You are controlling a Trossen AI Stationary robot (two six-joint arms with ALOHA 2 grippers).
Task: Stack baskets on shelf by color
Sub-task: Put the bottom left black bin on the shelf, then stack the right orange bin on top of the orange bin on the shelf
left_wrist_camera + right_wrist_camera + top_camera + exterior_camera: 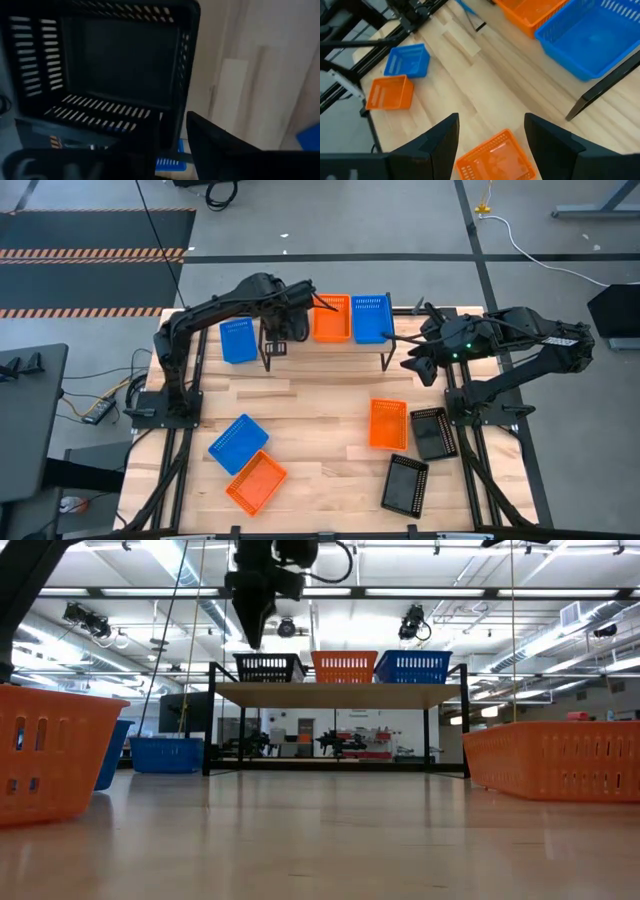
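The left end effector (283, 320) hung over the shelf's (340, 693) left end, directly above a black basket (268, 668) there; its fingers were partly open. Right of it sat the orange basket (331, 318), then the blue basket (370, 318). The right end effector (490, 137), open and empty, hovered beyond the shelf's right end, over the bench (310, 415).

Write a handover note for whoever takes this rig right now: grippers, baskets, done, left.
Left gripper: above the black mesh plastic basket on the wooden shelf; fingers partly open.
Right gripper: open, empty, beside the shelf's right end.
Done: one black, one orange basket and one blue basket side by side on the shelf.
Left: six baskets on the table, two per colour, to stack.
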